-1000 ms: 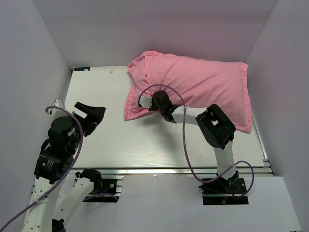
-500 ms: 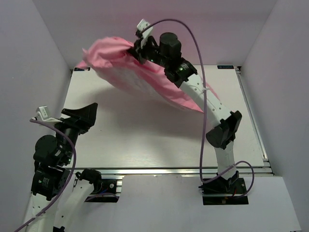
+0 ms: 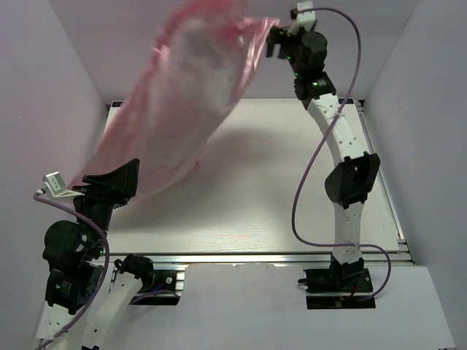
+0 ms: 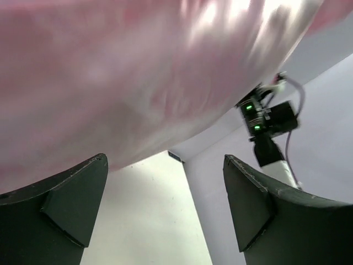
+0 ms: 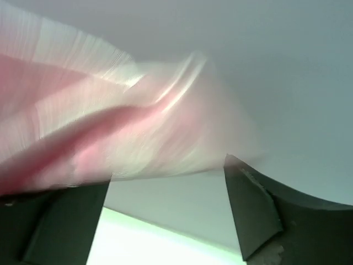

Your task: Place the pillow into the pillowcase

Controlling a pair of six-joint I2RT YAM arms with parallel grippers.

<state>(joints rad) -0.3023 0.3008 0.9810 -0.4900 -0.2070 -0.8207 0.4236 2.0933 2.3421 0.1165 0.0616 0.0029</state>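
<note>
The pink pillowcase is in mid-air, blurred, stretching from the top of the top view down to the left side of the table. It looks bulky, and the pillow itself is hidden. My right gripper is raised high at the back, open, just right of the case's upper end. In the right wrist view pink fabric streaks above the left finger and nothing is between the jaws. My left gripper stands open under the case's lower end, and the pink cloth fills the view above its fingers.
White walls close in the table on the left, back and right. An aluminium rail runs along the near edge by the arm bases. My right arm shows in the left wrist view against the back wall.
The right arm swung from the table up to the back wall, carrying the pillowcase, then opened its jaws. The case now sweeps down to the left. The left gripper rose a little.
</note>
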